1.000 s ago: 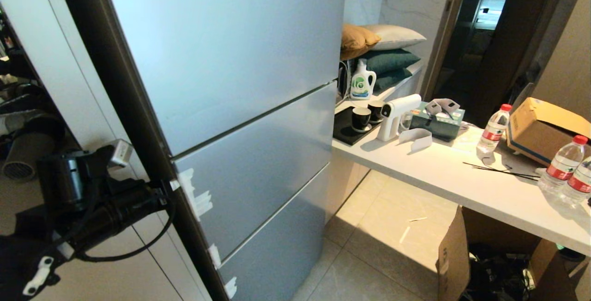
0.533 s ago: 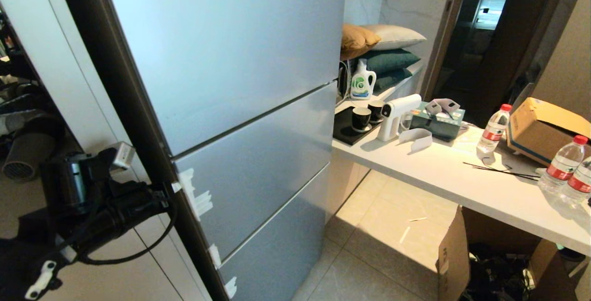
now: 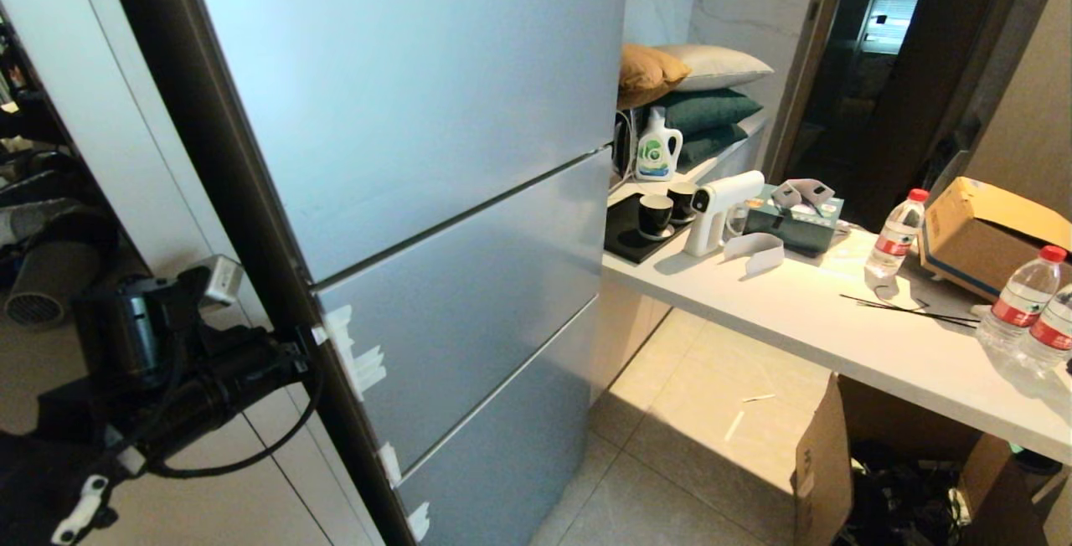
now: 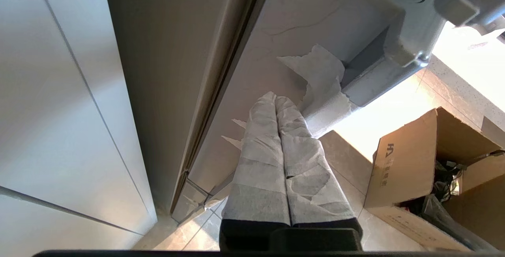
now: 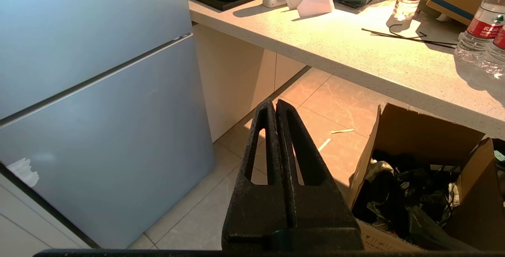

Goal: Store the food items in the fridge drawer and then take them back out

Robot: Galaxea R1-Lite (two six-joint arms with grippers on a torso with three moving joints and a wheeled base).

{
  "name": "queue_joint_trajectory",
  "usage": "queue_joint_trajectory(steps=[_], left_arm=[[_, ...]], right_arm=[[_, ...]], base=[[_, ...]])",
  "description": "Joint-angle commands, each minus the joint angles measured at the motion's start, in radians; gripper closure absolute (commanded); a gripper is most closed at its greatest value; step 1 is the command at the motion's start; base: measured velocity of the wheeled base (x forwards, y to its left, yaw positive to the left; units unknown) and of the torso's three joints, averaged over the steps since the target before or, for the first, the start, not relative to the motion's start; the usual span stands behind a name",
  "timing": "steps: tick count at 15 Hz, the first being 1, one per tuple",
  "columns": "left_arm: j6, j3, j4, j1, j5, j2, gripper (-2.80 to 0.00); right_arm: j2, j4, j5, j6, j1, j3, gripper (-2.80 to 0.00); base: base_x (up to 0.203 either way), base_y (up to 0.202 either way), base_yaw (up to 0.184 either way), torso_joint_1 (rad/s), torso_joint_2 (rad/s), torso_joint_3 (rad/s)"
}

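Head view: the fridge drawer [image 3: 469,311] is being shown closed, and the left gripper [image 3: 306,345] is being held at its taped left edge. Left wrist view: the wrapped fingers [image 4: 260,146] are being kept pressed together beside the tape scraps [image 4: 319,71]. Right wrist view: the right gripper [image 5: 275,105] is being held closed above the floor [image 5: 315,95], near a cardboard box [image 5: 414,131]. No food items are being seen.

Head view looks down at fridge fronts and desk [image 3: 804,311]. Left wrist view sits close against the fridge drawer [image 4: 276,40] edge. Right wrist view shares desk [image 5: 355,56] and cardboard box [image 5: 394,131].
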Motion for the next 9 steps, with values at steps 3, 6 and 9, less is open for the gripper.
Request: queue_joint_trajectory(steps=[3, 6, 9], left_arm=[[-0.004, -0.011, -0.010, -0.001, 0.030, 0.019, 0.00], [-0.003, -0.004, -0.058, -0.003, 0.044, 0.039, 0.00], [-0.007, -0.004, -0.063, -0.003, 0.047, 0.040, 0.00]], right_arm=[[0.002, 0.000, 0.000, 0.001, 0.000, 0.000, 0.00], [0.002, 0.000, 0.000, 0.001, 0.000, 0.000, 0.00], [0.002, 0.000, 0.000, 0.001, 0.000, 0.000, 0.00]], base=[[0.000, 0.000, 0.000, 0.000, 0.00, 0.000], [0.000, 0.000, 0.000, 0.000, 0.00, 0.000], [0.000, 0.000, 0.000, 0.000, 0.00, 0.000]])
